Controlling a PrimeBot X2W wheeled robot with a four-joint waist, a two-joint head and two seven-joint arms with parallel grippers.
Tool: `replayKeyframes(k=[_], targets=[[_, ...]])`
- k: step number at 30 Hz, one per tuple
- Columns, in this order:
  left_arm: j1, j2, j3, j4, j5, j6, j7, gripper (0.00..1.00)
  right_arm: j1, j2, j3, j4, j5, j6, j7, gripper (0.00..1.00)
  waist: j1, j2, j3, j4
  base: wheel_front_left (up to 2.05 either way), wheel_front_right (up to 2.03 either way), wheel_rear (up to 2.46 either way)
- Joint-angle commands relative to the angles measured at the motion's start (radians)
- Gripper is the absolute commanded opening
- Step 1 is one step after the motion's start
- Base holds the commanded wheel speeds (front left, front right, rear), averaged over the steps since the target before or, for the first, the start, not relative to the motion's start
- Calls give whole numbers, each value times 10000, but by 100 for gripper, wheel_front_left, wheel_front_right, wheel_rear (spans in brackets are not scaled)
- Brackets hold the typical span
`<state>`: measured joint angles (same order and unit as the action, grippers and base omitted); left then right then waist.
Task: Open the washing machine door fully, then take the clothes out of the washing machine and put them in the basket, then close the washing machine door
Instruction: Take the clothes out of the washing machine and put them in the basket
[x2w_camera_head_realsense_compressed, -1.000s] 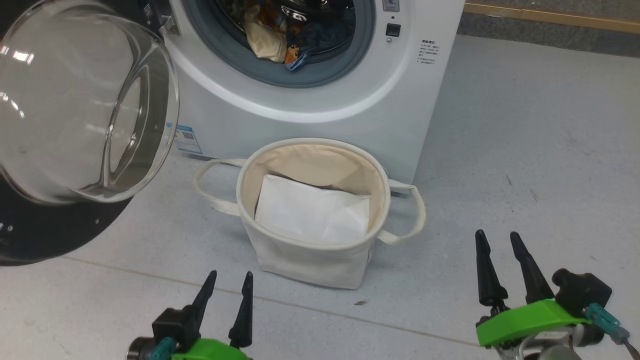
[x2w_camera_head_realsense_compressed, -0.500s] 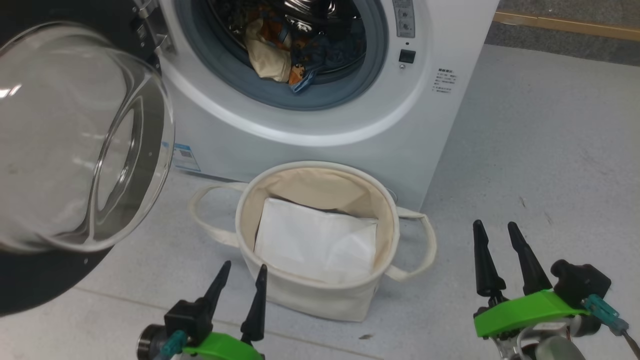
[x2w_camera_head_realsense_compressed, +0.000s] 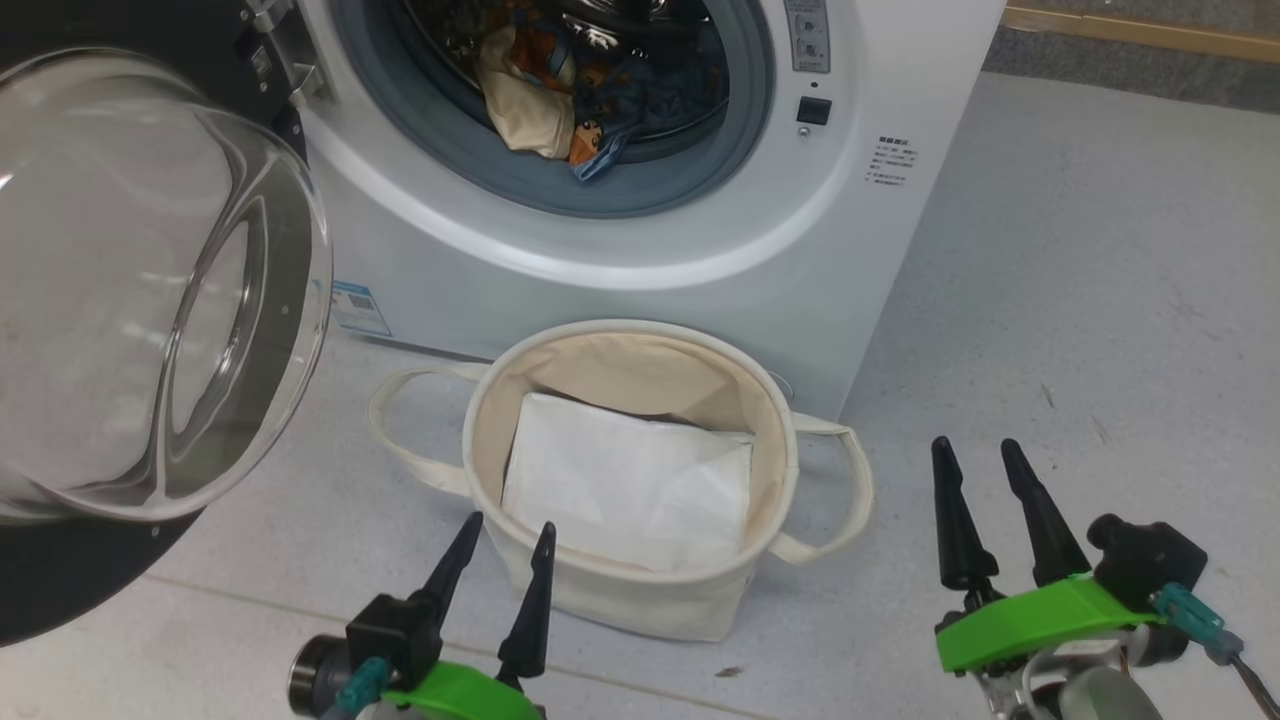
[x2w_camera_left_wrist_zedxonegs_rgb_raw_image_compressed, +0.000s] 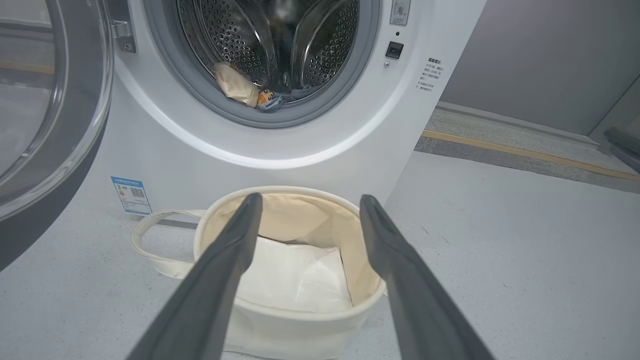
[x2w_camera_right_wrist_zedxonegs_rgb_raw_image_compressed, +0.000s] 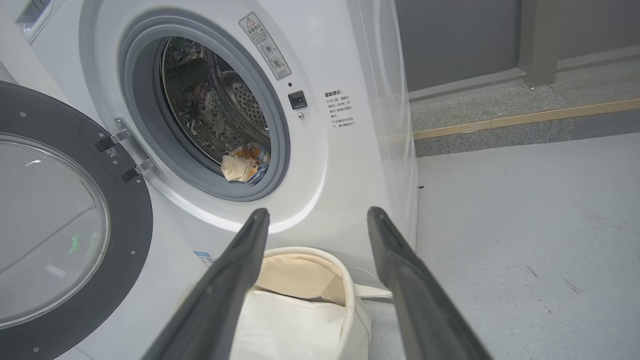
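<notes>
The washing machine stands ahead with its door swung wide open to the left, glass bowl facing me. The clothes, blue with orange bears and a cream part, lie in the drum mouth and also show in the wrist views. The cream basket sits on the floor before the washer. My left gripper is open and empty just in front of the basket's near wall. My right gripper is open and empty over the floor to the basket's right.
A plain white flat sheet lies inside the basket. The grey floor stretches to the right of the washer, with a yellow strip at the far edge. The open door's black rim hangs low at the left.
The head camera has shifted, bringing more of the drum into the picture and the basket lower. Both grippers have edged a little forward, the left one closer to the basket.
</notes>
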<state>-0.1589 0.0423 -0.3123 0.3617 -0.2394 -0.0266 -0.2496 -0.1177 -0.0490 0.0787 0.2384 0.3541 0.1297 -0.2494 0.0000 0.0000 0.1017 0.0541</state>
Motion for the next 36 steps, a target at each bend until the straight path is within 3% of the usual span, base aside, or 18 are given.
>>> replayKeyframes(k=[1,11,18,24,36], targets=[[-358,80,300,-358,94,73,-122,100,-378,-12,316,-305,-9,10,-124,100,0,0,66,-3,0,0,0],[-561,80,554,-351,180,327,-122,100,-404,-12,736,-491,-164,10,-124,100,0,0,450,-86,0,0,0],[-1633,192,949,-75,469,402,-122,100,-510,-12,1222,-835,-261,10,-124,100,0,0,1360,-464,0,0,0],[-3477,494,1272,372,664,367,-122,100,-791,-12,1462,-1145,-242,10,-124,100,0,0,2641,-899,0,0,0],[-8645,1786,1934,2040,950,596,721,100,-1898,-12,2191,-1600,368,10,-124,100,0,0,5106,-2130,0,0,0]])
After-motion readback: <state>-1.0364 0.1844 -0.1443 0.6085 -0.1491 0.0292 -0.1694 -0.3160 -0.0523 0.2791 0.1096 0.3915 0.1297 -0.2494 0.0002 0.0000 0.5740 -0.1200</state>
